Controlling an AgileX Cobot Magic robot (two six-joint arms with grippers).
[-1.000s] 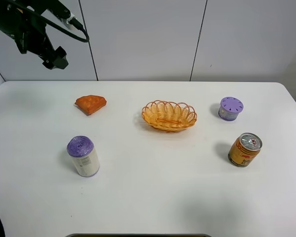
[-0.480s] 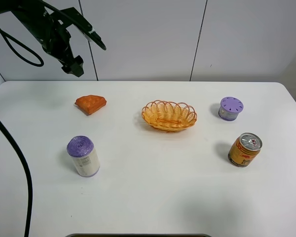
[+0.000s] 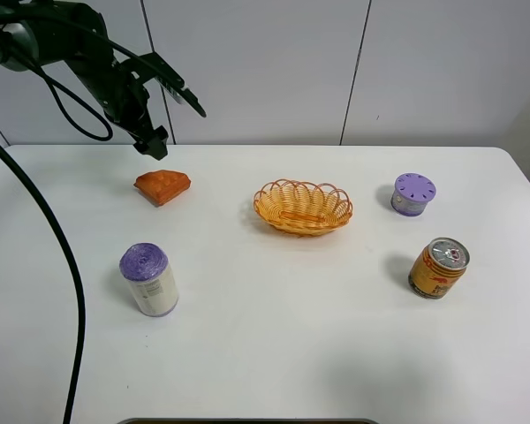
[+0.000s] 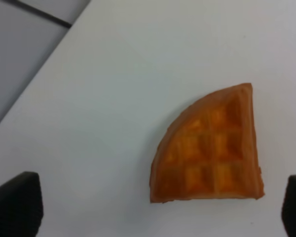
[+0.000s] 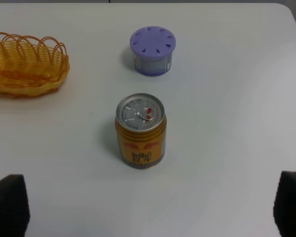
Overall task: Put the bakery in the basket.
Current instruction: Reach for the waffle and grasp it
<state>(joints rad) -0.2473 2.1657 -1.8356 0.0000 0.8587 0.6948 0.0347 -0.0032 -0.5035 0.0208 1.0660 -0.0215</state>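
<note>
The left pincer (image 3: 177,129) hung wide apart and empty above the waffle wedge (image 3: 162,185), which lay near the tabletop's (image 3: 265,344) far edge, with open surface between it and the wicker basket (image 3: 302,207).

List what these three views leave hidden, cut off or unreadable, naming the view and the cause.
1. Right end effector: absent from the exterior high view; the right wrist view shows only dark fingertips cut by its corners.
2. Basket: partly cut off by the right wrist view's edge.
3. Purple-topped cylinder: side markings too small to read in the exterior high view.
4. Bakery: underside hidden against the table in both its views.
</note>
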